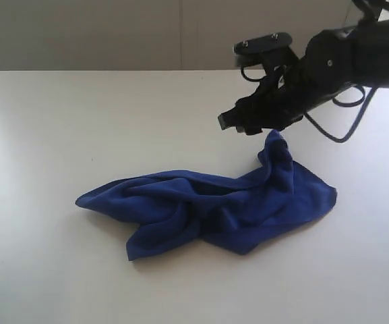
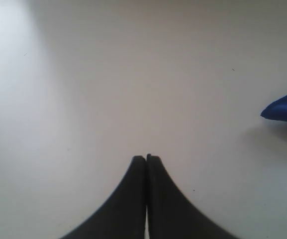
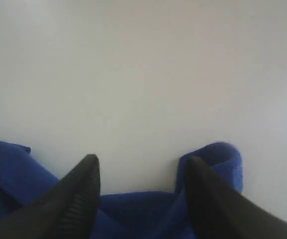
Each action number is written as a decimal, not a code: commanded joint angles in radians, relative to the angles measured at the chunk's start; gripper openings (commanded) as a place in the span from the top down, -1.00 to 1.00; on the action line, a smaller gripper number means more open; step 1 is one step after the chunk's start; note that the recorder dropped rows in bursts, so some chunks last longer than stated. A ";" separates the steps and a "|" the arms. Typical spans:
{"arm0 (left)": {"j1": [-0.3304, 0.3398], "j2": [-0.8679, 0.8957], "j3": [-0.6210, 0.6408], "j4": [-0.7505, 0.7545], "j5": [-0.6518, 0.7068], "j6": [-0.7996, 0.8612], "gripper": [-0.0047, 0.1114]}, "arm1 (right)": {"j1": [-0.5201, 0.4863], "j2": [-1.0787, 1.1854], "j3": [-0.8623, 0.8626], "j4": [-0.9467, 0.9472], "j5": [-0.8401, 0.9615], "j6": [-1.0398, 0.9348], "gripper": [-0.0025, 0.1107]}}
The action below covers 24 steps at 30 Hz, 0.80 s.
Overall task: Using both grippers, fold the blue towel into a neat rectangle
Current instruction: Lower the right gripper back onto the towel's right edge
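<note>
Before pale wall point(image 1: 79, 34), white table point(image 1: 46, 135), towel point(image 1: 207, 202)

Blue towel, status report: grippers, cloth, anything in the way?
Right gripper open, above blue towel at its raised end. Left gripper shut, over the table, off the cloth. Towel crumpled, unfolded. No obstruction seen.

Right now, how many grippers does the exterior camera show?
1: the right gripper, open, just above the raised tip of the blue towel. The left gripper is outside that view; its wrist camera shows it shut over the table.
</note>
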 commanded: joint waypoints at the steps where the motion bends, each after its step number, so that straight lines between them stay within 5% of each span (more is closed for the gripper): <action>1: 0.003 -0.004 0.004 -0.003 -0.001 0.000 0.92 | 0.000 -0.087 0.000 -0.194 0.026 -0.108 0.07; 5: 0.003 -0.004 0.004 -0.003 -0.001 0.000 0.92 | 0.000 -0.083 0.003 -0.422 0.143 -0.198 0.10; 10: 0.003 -0.004 0.004 -0.003 -0.001 0.000 0.92 | 0.000 -0.022 0.037 -0.491 0.159 -0.248 0.10; 24: 0.003 -0.004 0.004 -0.003 -0.001 0.000 0.92 | -0.070 0.162 0.050 -0.551 -0.021 0.038 0.10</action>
